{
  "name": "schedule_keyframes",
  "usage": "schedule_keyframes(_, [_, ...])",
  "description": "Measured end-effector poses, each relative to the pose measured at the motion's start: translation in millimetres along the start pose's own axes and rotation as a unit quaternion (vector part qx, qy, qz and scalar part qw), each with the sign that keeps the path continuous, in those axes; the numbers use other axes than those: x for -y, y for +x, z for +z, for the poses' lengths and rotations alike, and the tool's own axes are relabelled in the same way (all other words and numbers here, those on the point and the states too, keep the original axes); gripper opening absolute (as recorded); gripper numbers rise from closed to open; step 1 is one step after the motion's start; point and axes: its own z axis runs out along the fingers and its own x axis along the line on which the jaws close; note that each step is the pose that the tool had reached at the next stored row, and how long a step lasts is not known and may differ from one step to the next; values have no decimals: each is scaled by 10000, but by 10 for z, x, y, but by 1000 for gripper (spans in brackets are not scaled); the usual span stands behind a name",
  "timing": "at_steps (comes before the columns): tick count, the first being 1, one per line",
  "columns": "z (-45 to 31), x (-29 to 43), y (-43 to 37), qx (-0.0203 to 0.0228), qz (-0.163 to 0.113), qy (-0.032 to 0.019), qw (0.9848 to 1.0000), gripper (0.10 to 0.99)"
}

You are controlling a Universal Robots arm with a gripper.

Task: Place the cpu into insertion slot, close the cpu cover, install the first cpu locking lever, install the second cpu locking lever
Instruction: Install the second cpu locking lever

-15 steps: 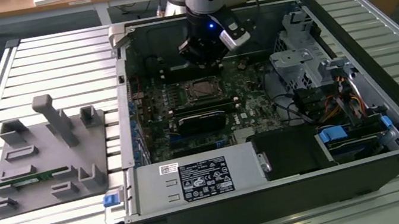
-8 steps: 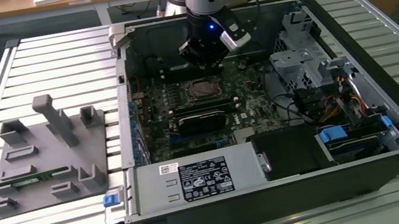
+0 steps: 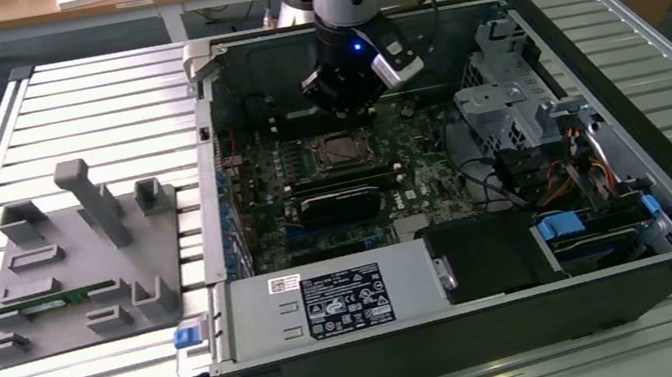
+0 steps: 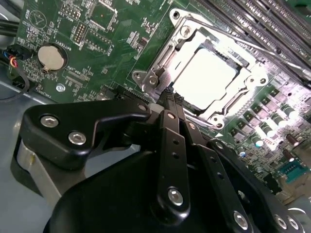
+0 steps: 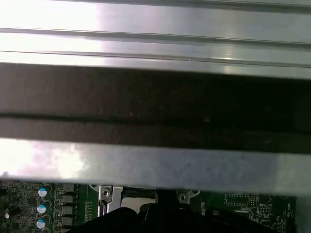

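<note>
One cpu (image 4: 203,77) sits in the socket at the upper right of the second wrist view, one cpu cover (image 4: 243,87) closed flat around it. The end effector (image 4: 171,99), fingers clenched together and empty, hovers just beside the socket's edge on the motherboard (image 4: 97,39).

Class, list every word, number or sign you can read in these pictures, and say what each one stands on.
Black-and-white printed label on the silver metal power supply box, exterior view: too small to read.
Small white sticker beside it: too small to read.
White printed lettering on the green motherboard near the round silver coin battery, second wrist view: too blurred to read.
No text can be quoted with confidence.
</note>
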Motion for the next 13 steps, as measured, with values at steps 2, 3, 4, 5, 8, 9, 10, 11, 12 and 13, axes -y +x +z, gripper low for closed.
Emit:
schedule_keyframes(2, [0,22,-1,0,0,0,10000,106])
schedule_keyframes(3, [0,31,-3,0,0,0,10000,106])
schedule_keyframes(4, [0,40,-3,0,0,0,10000,106])
schedule_keyframes(5, [0,50,-2,0,0,0,10000,106])
schedule_keyframes(8, [-1,101,-1,0,0,0,10000,106])
schedule_keyframes(9, [-1,121,0,0,0,-1,10000,106])
schedule_keyframes(10, [-1,144,1,0,0,-1,10000,106])
schedule_keyframes(11, [-2,168,1,0,0,0,10000,106])
schedule_keyframes(12, [-2,190,2,1,0,-2,10000,106])
schedule_keyframes(13, [-2,207,3,0,0,-3,10000,106])
